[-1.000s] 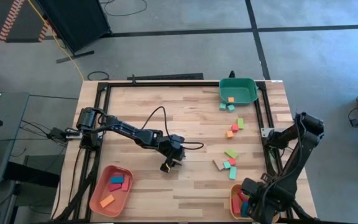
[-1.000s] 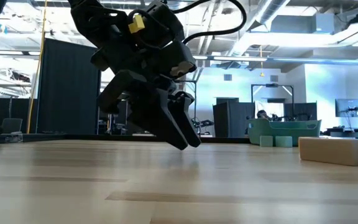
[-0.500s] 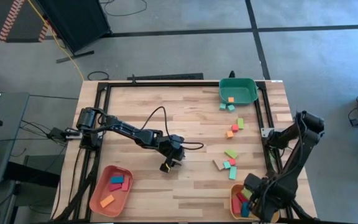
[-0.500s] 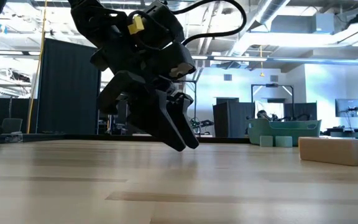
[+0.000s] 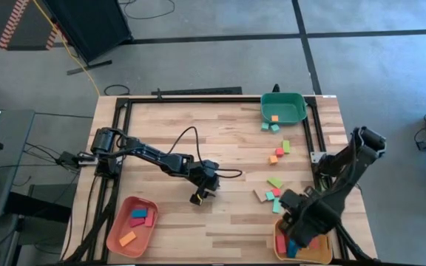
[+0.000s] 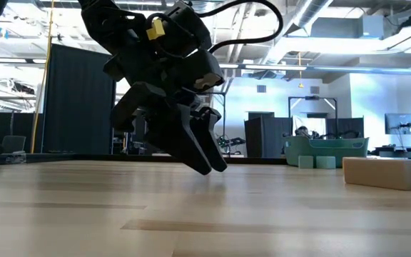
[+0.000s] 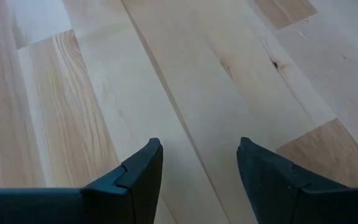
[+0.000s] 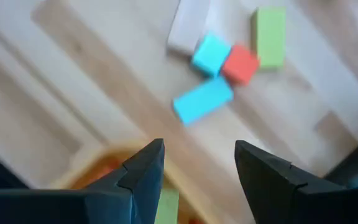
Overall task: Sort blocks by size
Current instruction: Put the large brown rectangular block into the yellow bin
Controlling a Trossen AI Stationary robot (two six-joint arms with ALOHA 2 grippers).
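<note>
The right gripper (image 5: 296, 222) has swung off the yellow tray (image 5: 324, 253) toward the loose blocks (image 8: 211, 56) ahead of its jaws, now wide and empty. Centre over one block before descending. The left gripper (image 7: 197, 171) hangs part-open over bare worktop (image 7: 185, 68).

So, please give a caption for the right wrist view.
Open right hand above the yellow tray's rim, facing loose blocks on the table.
</note>
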